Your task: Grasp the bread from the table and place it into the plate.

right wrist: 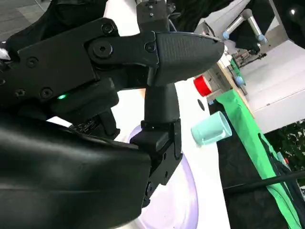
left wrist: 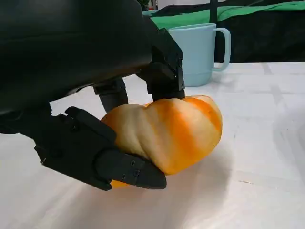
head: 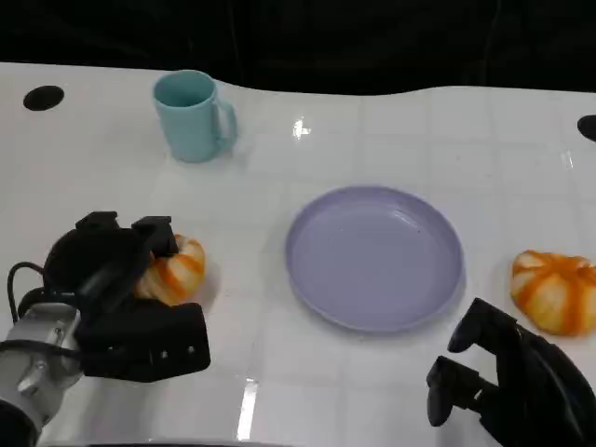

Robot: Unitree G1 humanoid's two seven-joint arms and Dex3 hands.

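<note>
From the head view I judge myself at the grasp step: my left robot hand (head: 116,279) is wrapped round the bread (head: 175,270) at about 9 o'clock of the plate (head: 374,256), the bread apparently on the surface (head: 307,391), so next comes a lift and carry toward 3 o'clock. In the left wrist view my fingers (left wrist: 121,167) clamp the bread (left wrist: 167,136) from above and below, the mug (left wrist: 202,52) behind. In the right wrist view my right robot hand (right wrist: 157,86) holds nothing, fingers nearly closed, beside the plate (right wrist: 178,205).

A lab: a robot arm (right wrist: 248,21) behind green-draped tables (right wrist: 248,124).

No legible text or labels
</note>
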